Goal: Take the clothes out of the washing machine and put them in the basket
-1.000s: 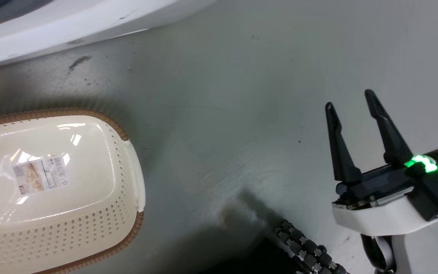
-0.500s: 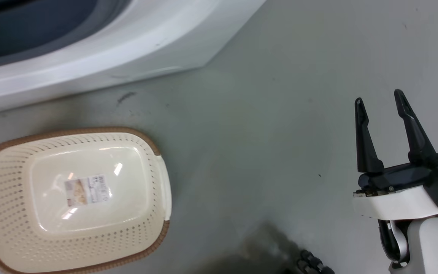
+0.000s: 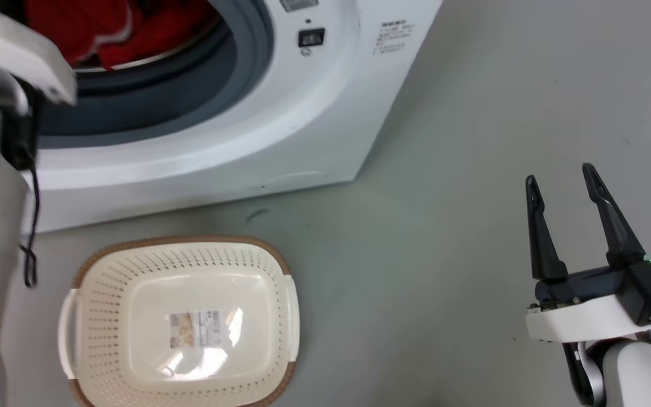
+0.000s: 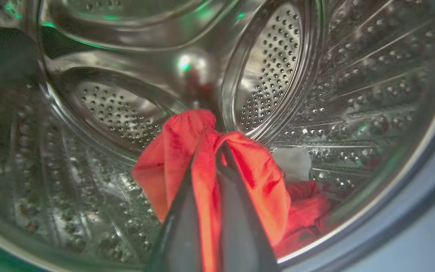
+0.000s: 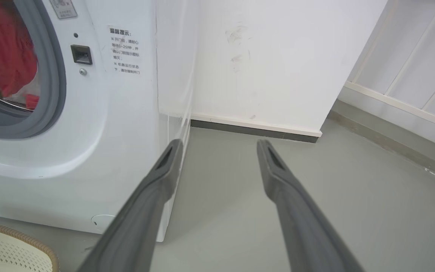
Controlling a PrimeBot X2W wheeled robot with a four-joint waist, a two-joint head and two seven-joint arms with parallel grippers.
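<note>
Red clothes point(image 4: 172, 151) sit inside the steel drum point(image 4: 270, 68) of the washing machine point(image 3: 325, 113). The left gripper point(image 4: 207, 156) pinches a fold of one garment between its jaws, cloth draping over both tips. The right gripper point(image 3: 559, 172) hangs with jaws spread above the floor point(image 3: 416, 254), well right of the cream basket point(image 3: 181, 249).

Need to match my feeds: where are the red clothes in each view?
Head view: clothes top left, inside the washing machine.
Left wrist view: centre, gripped by the left fingers.
Right wrist view: upper left edge, behind the opening.
Shared landmark: grey door seal.
</note>
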